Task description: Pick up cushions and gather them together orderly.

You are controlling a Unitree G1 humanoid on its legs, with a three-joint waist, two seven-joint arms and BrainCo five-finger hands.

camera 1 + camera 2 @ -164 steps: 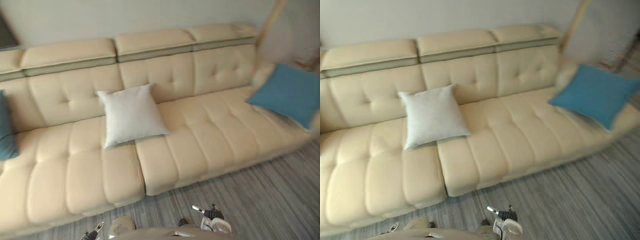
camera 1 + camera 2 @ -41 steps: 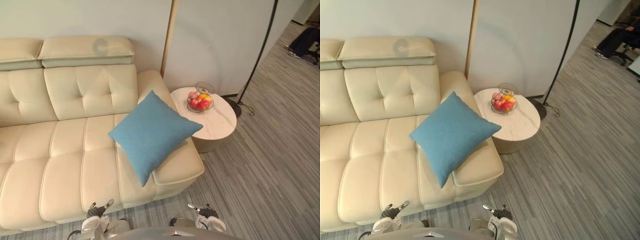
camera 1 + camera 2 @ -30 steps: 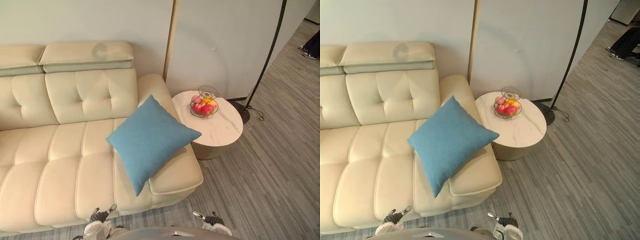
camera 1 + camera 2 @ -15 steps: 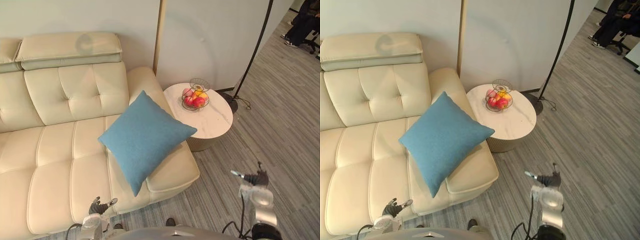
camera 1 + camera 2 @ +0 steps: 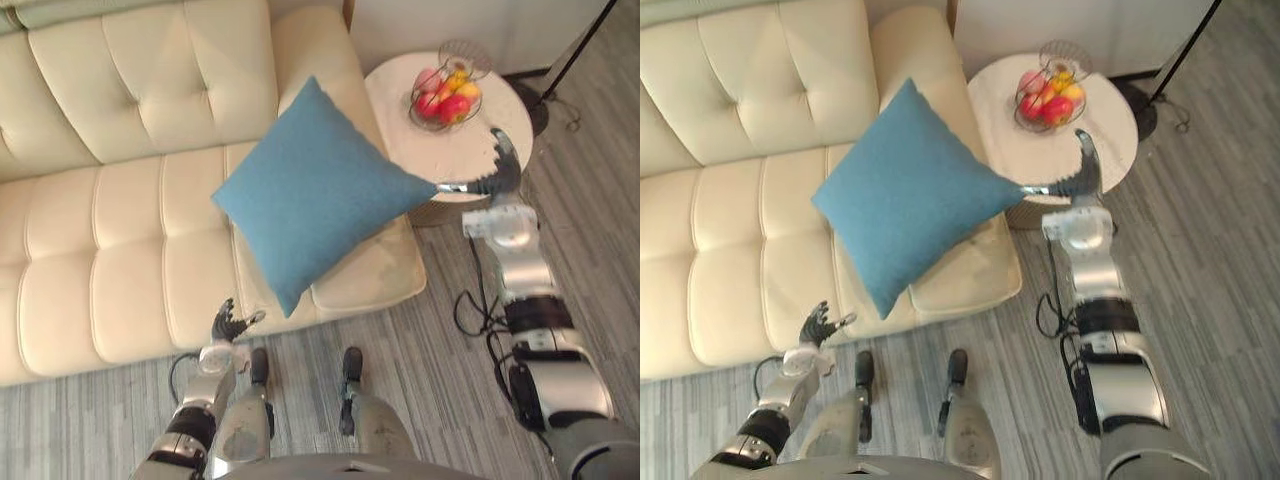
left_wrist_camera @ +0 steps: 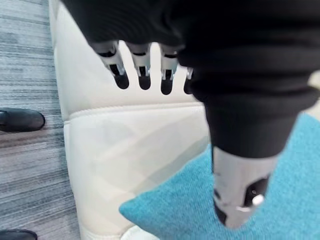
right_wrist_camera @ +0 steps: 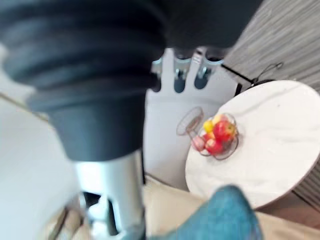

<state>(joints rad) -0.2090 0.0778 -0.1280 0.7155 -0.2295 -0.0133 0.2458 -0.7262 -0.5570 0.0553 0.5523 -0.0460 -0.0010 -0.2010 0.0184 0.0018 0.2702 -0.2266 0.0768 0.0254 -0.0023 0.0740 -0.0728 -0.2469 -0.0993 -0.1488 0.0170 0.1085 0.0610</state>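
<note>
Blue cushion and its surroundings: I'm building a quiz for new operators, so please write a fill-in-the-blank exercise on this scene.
1. The square blue fabric cushion lies on the cream leather ____.
2. The wire basket on the round white side table holds ____.
3. The right hand, near the cushion's corner, has its fingers ____.
4. The left hand, low over the seat's front edge, holds ____.
Missing words: sofa; fruit; open; nothing.

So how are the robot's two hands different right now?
The right hand reaches far out, beside the blue cushion and the round side table; the left hand sits close in, at the sofa's front edge. The right hand looks raised above the tabletop; the left hand is low, by the sofa's front. Both are open, holding nothing.
</note>
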